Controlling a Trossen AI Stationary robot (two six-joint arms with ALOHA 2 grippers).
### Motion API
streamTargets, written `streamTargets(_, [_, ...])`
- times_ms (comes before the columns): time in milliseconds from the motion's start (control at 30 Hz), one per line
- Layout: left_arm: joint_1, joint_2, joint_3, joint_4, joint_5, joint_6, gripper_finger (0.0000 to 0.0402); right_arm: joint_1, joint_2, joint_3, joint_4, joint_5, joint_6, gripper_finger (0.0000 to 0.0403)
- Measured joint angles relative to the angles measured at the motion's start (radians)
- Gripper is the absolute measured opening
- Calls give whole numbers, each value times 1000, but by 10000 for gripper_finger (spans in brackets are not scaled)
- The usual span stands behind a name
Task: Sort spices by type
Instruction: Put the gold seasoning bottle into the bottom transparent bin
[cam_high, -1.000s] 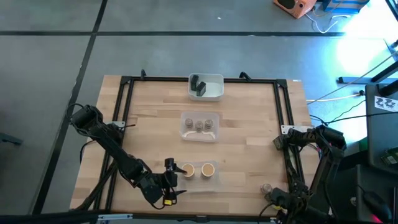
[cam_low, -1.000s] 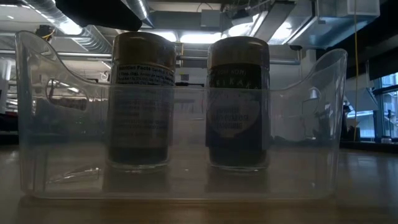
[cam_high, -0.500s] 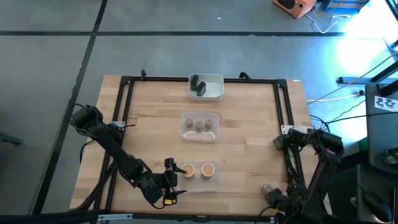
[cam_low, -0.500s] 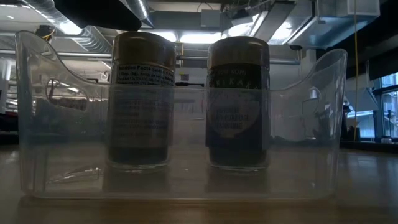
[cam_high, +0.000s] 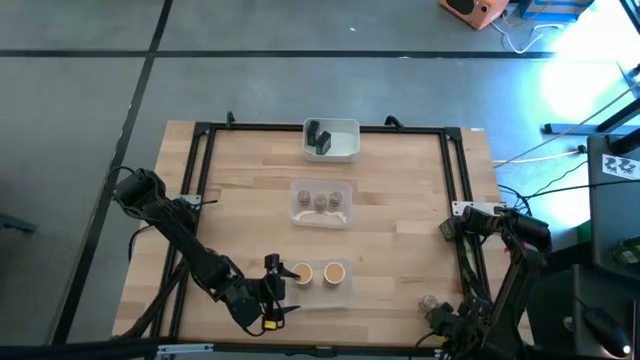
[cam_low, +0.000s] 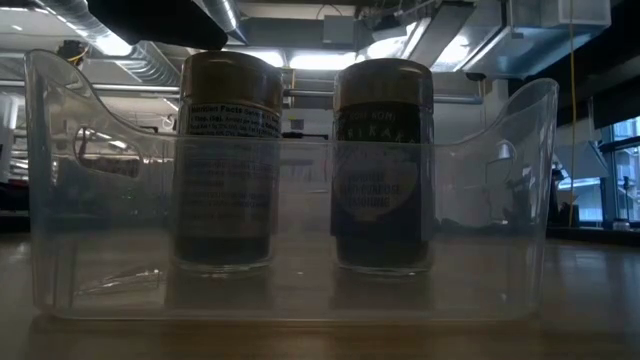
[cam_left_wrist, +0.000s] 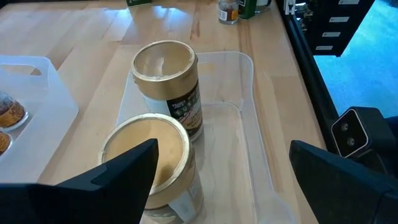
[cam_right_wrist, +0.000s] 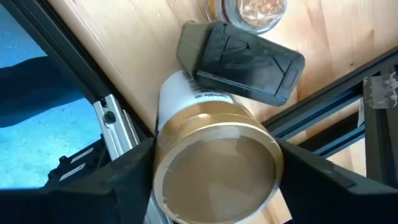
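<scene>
Right claw (cam_right_wrist: 214, 186), low at the near right corner of the wooden tabletop (cam_high: 400, 230), has begun narrowing its still-open fingers around a round gold-lidded spice jar (cam_right_wrist: 214, 165), so a pickup toward the clear tray (cam_high: 345, 292) looks imminent.

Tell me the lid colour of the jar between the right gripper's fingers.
Gold, on the gold-lidded jar; clearest in the right wrist view.

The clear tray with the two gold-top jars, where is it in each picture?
High view: the clear tray sits near the table's front edge, just right of the left gripper.
Low view: it fills the picture.
Left wrist view: middle, beyond that gripper's fingers.
Right wrist view: not in it.
Shared landmark: its two gold-top jars.
</scene>
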Motion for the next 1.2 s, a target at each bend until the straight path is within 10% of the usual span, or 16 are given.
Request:
streamTargets(700, [0,0,0,0,0,7,345,-26,-7,145,-93,-15,-6,285])
streamTargets(1200, [-16,0,0,0,1,5,345,-147,-9,352,-65,374,-203,286])
